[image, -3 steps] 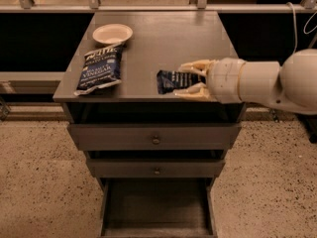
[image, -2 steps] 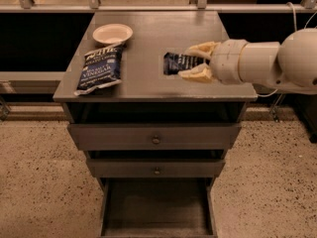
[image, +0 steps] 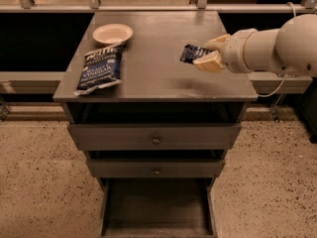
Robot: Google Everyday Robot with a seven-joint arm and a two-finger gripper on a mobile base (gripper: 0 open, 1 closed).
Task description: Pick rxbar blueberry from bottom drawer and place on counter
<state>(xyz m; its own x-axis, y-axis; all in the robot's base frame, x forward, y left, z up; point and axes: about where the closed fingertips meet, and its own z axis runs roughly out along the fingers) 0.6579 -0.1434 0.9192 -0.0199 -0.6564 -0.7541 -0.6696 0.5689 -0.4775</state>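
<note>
Left of centre on the counter (image: 158,78) a blue chip bag (image: 100,68) below a pale bowl (image: 113,32), bottom centre the bottom drawer (image: 157,207) open, right of centre the rxbar blueberry (image: 190,53) pinched over the countertop by the gripper (image: 203,54), clamped on its end.

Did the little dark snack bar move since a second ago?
Yes. The rxbar blueberry, gripped by the end effector above the counter, moved away from the front edge and is now level with the top of the chip bag.

Over the slightly glossy wooden surface (image: 153,38), the smooth, pale plastic gripper (image: 209,53) is pinching a film-wrapped bar (image: 190,52).
</note>
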